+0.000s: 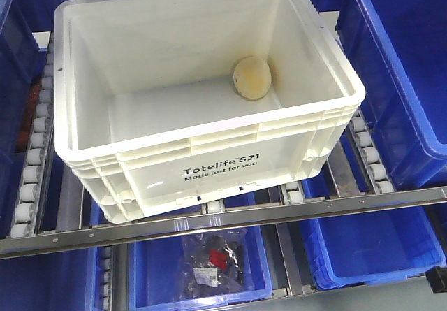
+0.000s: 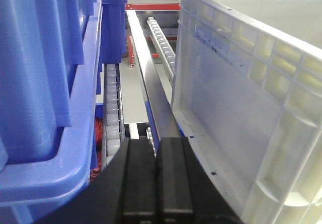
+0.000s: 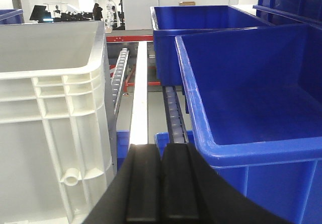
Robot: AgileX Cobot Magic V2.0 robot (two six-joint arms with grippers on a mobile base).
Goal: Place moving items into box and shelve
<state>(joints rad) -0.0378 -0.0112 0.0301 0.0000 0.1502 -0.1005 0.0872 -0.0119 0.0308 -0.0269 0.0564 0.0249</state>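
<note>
The white box [image 1: 209,119], printed "Totelife 521", sits on the roller shelf, slightly skewed. One moving item, a pale yellow-cream ball [image 1: 252,77], lies inside against the far right wall. My left gripper [image 2: 155,143] is shut with nothing in it. It hangs in the gap between the box's left wall [image 2: 241,83] and a blue bin. My right gripper [image 3: 161,151] is also shut and empty, between the box's right wall [image 3: 55,108] and another blue bin. Neither gripper shows in the front view.
Blue bins flank the box closely: one on the left [image 2: 45,83], two on the right [image 3: 251,98]. Roller tracks [image 1: 31,178] and a metal front rail [image 1: 230,220] carry the box. A lower blue bin [image 1: 202,283] holds a bagged item [image 1: 216,262].
</note>
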